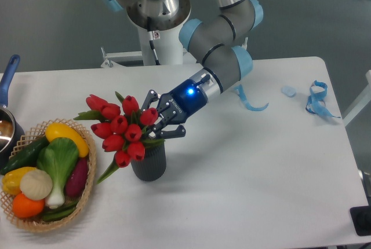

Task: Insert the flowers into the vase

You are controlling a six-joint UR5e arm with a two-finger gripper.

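The tool (pixel 157 128) is clamped on the stems of the flowers (pixel 120 132), just above the mouth of the vase (pixel 149 163). The bunch's long axis runs tilted, heads toward 10 o'clock from the tool, stem ends at the mouth. Red buds, green leaves, one leaf drooping toward 8 o'clock. The vase stands upright on the worktop (pixel 249 168), beside the basket (pixel 58 217) at its 9 o'clock.

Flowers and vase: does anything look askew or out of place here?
Yes. The flowers lean hard to the left over the vase instead of standing upright, heads hanging out past its rim toward the basket. The end effector is at the stems just above the vase mouth. The vase itself stands upright.
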